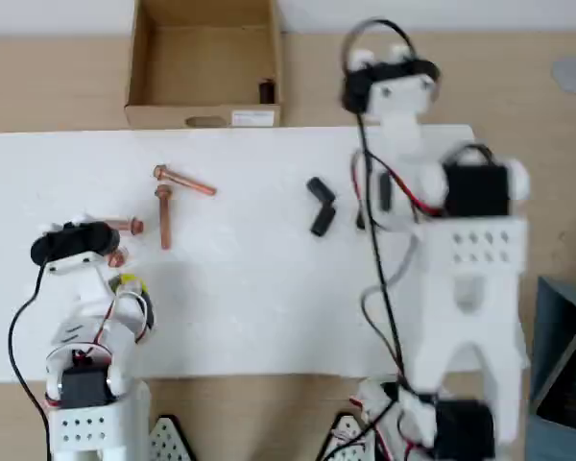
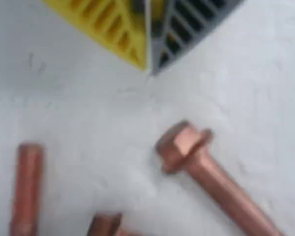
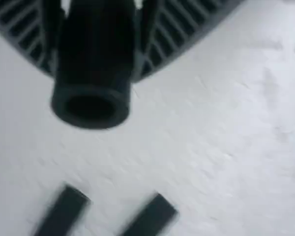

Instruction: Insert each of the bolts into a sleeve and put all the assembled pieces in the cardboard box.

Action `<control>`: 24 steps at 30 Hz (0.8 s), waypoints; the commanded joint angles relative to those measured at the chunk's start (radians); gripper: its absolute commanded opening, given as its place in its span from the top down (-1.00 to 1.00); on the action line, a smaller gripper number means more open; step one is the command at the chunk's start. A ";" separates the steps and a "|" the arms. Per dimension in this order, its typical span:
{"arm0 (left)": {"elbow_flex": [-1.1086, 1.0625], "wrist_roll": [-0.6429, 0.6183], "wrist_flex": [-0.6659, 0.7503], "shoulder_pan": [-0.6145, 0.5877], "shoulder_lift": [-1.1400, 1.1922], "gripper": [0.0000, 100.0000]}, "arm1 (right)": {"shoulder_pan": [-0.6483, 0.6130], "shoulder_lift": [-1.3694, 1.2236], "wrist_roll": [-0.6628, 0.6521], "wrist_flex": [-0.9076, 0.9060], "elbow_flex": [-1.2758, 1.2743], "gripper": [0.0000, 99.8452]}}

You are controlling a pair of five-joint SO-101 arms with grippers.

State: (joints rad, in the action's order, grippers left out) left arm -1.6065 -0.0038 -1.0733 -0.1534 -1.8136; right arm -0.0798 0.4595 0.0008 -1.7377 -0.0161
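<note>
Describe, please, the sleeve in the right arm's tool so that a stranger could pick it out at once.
On the white mat, look to the side away from the copper bolts. Three loose sleeves lie flat there; the held sleeve, black like them, alone sits clamped in the right tool, its open end showing.

Copper bolts [image 1: 163,216] lie scattered on the desk [image 1: 250,288]; three black sleeves [image 1: 323,221] lie apart from them, a fourth sleeve [image 3: 91,98] clamped in the right end effector [image 3: 96,59]; one dark piece [image 1: 266,91] sits inside the cardboard box [image 1: 149,58]
</note>
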 commanded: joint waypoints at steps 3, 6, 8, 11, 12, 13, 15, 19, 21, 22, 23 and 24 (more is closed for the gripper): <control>0.210 0.011 -0.084 0.000 0.001 0.99 | 0.119 0.272 0.032 0.110 -0.223 0.98; 0.258 0.074 -0.135 -0.003 0.001 0.99 | 0.154 0.403 0.075 0.167 -0.357 0.98; 0.290 0.084 -0.150 0.002 0.002 0.99 | 0.159 0.486 0.095 0.204 -0.452 0.98; 0.351 0.086 -0.173 0.003 0.051 0.99 | 0.160 0.607 0.110 0.250 -0.573 0.98; 0.377 0.086 -0.181 0.003 0.087 0.99 | 0.160 0.644 0.114 0.264 -0.608 0.98; 0.411 0.084 -0.187 0.003 0.131 0.99 | 0.160 0.680 0.118 0.276 -0.639 0.98; 0.491 0.081 -0.183 0.005 0.236 0.99 | 0.160 0.750 0.118 0.307 -0.694 0.98; 0.707 0.081 -0.181 0.005 0.496 0.99 | 0.160 0.862 0.117 0.341 -0.774 0.98; 0.809 0.081 -0.184 0.005 0.631 0.99 | 0.160 0.898 0.117 0.341 -0.805 0.98; 0.855 0.081 -0.187 0.005 0.697 0.99 | 0.160 0.917 0.115 0.341 -0.822 0.98; 0.896 0.081 -0.187 0.005 0.763 0.99 | 0.160 0.934 0.115 0.341 -0.839 0.98; 0.936 0.081 -0.187 0.005 0.823 0.99 | 0.160 0.947 0.115 0.341 -0.852 0.98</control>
State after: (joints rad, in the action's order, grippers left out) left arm -0.8347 0.0760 -1.2589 -0.1534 -1.1600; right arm 0.0706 1.3633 0.1112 -1.4246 -0.8447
